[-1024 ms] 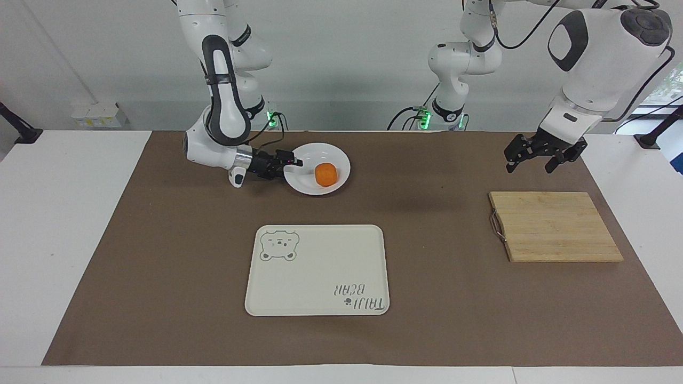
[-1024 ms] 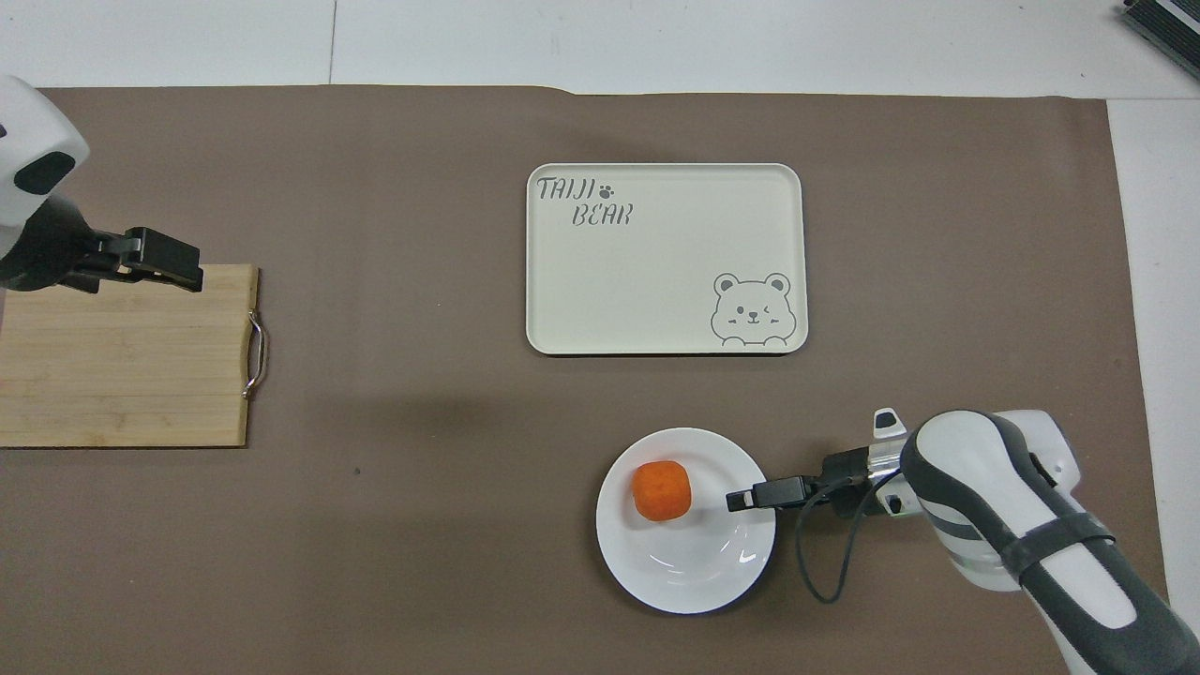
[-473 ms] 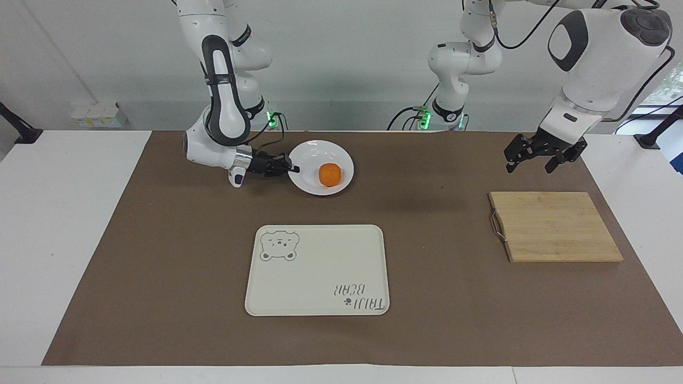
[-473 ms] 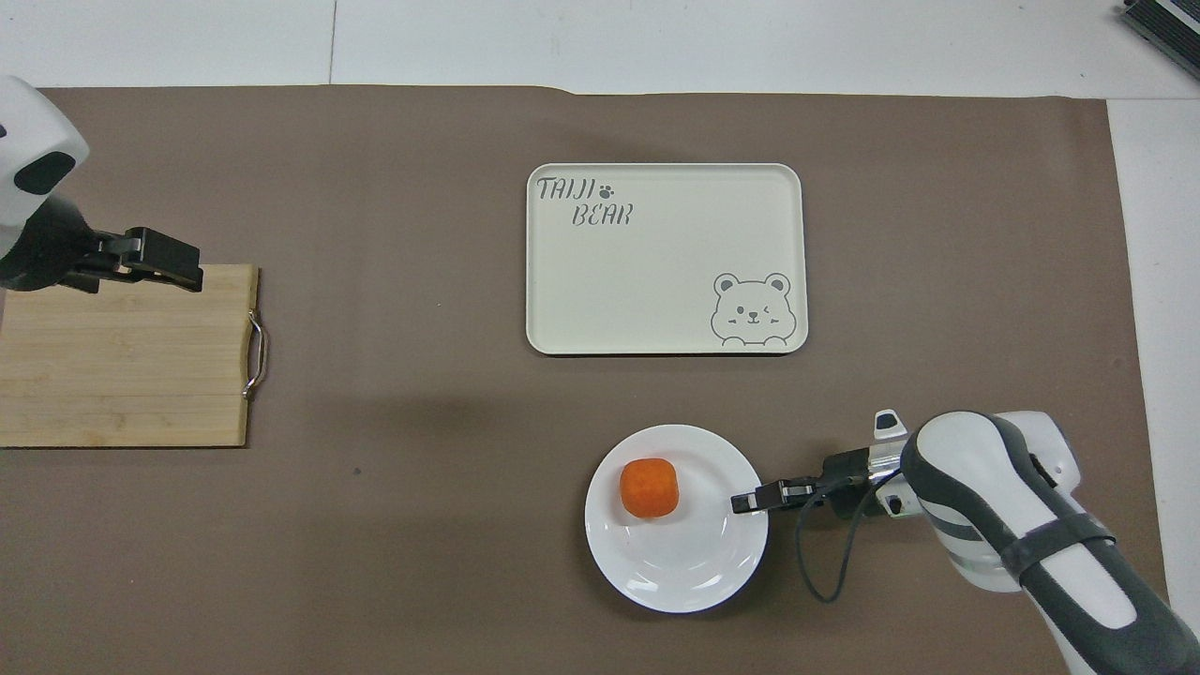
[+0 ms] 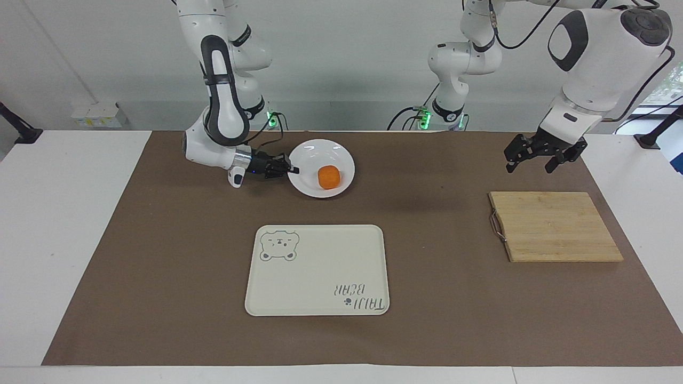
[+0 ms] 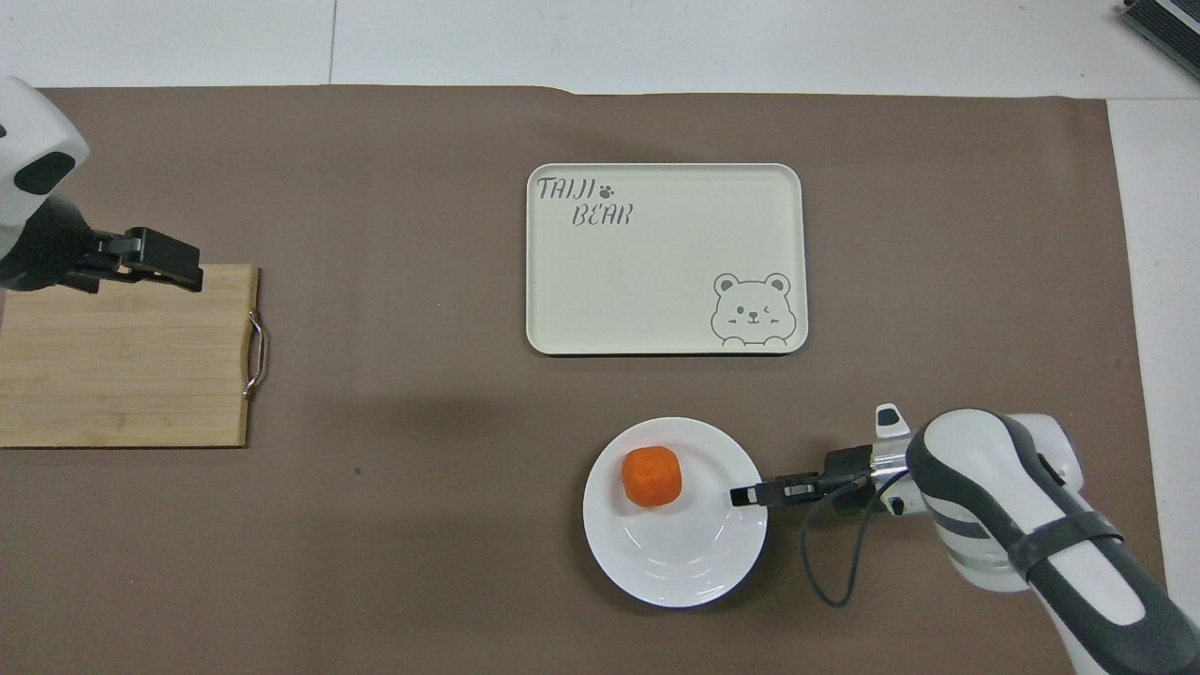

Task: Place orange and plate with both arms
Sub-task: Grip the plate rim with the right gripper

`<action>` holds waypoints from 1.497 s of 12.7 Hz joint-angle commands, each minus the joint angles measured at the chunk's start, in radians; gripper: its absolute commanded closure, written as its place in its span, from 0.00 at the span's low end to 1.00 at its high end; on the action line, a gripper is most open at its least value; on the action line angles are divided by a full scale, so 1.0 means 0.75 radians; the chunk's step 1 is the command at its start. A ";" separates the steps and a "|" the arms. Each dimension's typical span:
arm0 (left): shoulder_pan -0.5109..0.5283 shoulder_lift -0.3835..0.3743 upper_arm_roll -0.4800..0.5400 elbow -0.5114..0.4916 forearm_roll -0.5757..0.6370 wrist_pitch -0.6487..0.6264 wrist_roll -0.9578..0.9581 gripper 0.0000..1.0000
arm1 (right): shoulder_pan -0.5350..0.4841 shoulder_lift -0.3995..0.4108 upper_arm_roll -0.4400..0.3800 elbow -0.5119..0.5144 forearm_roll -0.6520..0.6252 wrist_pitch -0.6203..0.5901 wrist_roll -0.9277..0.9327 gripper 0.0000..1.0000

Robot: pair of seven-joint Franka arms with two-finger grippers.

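Observation:
The white plate [image 5: 315,156] is near the robots, toward the right arm's end, and also shows in the overhead view [image 6: 675,562]. The orange [image 5: 328,177] sits in the plate, off centre, as the overhead view [image 6: 652,475] shows too. My right gripper [image 5: 292,170] lies low and level and is shut on the plate's rim [image 6: 747,494]. I cannot tell whether the plate is off the brown mat. My left gripper [image 5: 529,167] hangs open and empty over the mat, by the edge of the cutting board farthest from the robots.
A cream tray with a bear drawing [image 5: 317,269] lies mid-table, farther from the robots than the plate [image 6: 666,258]. A bamboo cutting board with a metal handle [image 5: 555,226] lies toward the left arm's end [image 6: 122,356].
The right gripper has shut on the plate's rim. The plate has shifted slightly toward the left arm's end and the tray, and the orange has rolled a little in it. The left arm has not moved.

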 commanded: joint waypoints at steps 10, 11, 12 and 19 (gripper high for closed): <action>0.008 -0.019 -0.006 -0.006 0.018 -0.017 0.007 0.00 | -0.013 0.004 0.003 0.052 0.164 -0.001 -0.153 1.00; 0.008 -0.019 -0.006 -0.004 0.018 -0.017 0.007 0.00 | -0.013 0.004 0.003 0.054 0.164 -0.003 -0.153 1.00; 0.008 -0.017 -0.006 -0.004 0.018 -0.017 0.007 0.00 | -0.013 0.006 0.003 0.054 0.166 -0.005 -0.153 1.00; 0.008 -0.017 -0.006 -0.006 0.018 -0.017 0.007 0.00 | -0.028 0.114 0.001 0.258 0.209 -0.065 -0.076 1.00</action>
